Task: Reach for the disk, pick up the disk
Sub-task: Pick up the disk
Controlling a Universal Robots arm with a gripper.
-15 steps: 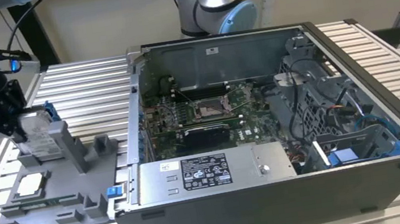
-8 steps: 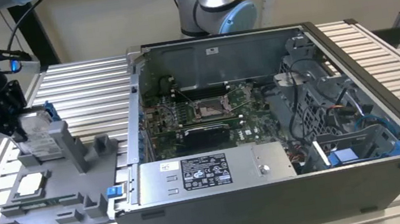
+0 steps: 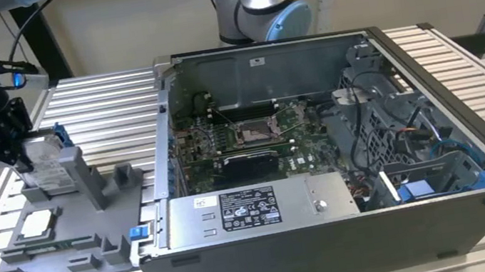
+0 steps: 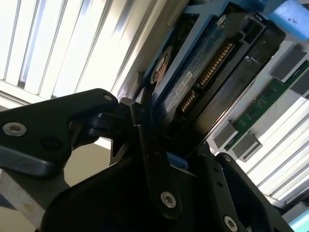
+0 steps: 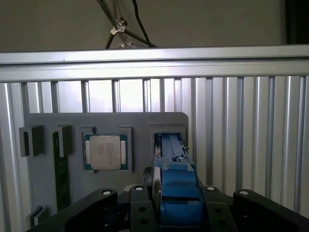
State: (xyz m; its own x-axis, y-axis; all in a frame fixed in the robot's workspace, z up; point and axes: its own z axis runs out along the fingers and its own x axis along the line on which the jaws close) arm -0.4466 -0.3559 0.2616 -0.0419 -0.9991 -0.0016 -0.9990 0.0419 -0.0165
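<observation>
The disk [image 3: 47, 165] stands on edge in the upright slot of the grey fixture [image 3: 56, 239], at the exterior view's left. Its blue bracket shows along the top and side. My gripper [image 3: 14, 152] has come down over the disk's upper end, and its black fingers press on both flat faces. In the first wrist view, the disk's blue bracket [image 5: 174, 159] runs from the fixture's slot up between the fingers of the gripper [image 5: 175, 188]. In the second wrist view, the disk's connector edge [image 4: 212, 58] shows, with a finger [image 4: 145, 140] against its side. The disk has not left the slot.
The fixture also holds a small square silver chip [image 5: 105, 152] and a green memory stick [image 5: 59, 169]. An open computer case [image 3: 324, 167] stands close on the exterior view's right of the fixture. Everything rests on a slatted metal table [image 3: 103, 106]. A second arm's base [image 3: 262, 3] rises behind the case.
</observation>
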